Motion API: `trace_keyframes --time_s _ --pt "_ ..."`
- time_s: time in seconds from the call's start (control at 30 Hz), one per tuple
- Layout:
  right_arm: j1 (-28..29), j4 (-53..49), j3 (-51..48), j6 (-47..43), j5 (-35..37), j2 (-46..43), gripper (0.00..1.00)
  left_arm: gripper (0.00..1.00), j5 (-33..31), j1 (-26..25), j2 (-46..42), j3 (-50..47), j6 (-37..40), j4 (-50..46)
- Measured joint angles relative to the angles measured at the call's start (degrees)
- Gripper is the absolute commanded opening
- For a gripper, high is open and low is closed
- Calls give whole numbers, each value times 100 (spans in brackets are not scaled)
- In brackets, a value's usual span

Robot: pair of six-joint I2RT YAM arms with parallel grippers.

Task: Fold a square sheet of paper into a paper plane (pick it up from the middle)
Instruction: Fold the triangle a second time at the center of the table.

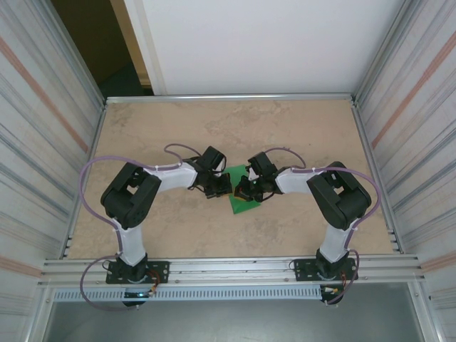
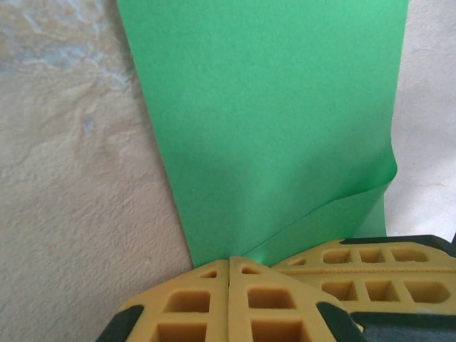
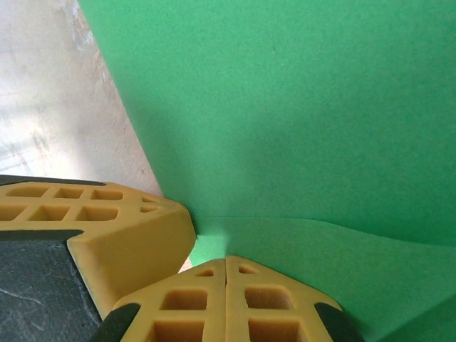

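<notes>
Left wrist view: left gripper (image 2: 228,262) and right gripper (image 3: 226,260), side by side, jaws pinched shut on the paper sheet (image 2: 271,128). This looks like pressing down a fold; next, the right one should slide right along the paper while the left stays put.

We find no legible txt, labels, brand marks, nos. or signs in any view.

A: Entry: paper (image 1: 244,205). How much shows?
B: Part. Overhead, left end effector (image 1: 222,187) and right end effector (image 1: 246,191) cover its middle; wrist views crop its far edge. Creases: a fold line shows near the end effectors.
</notes>
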Motion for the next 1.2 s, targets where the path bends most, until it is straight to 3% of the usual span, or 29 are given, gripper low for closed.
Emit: trace_keyframes --time_s 0.3,0.77,1.2 --pt "-278 -186 -17 -184 26 -636 0 0 -92 -26 20 50 116 -79" --pt "-557 -529 59 -763 -46 -83 0 0 -101 -26 66 164 262 -240" --pt "-568 -481 151 -717 -127 72 0 2 -9 -33 -254 203 522 -249"
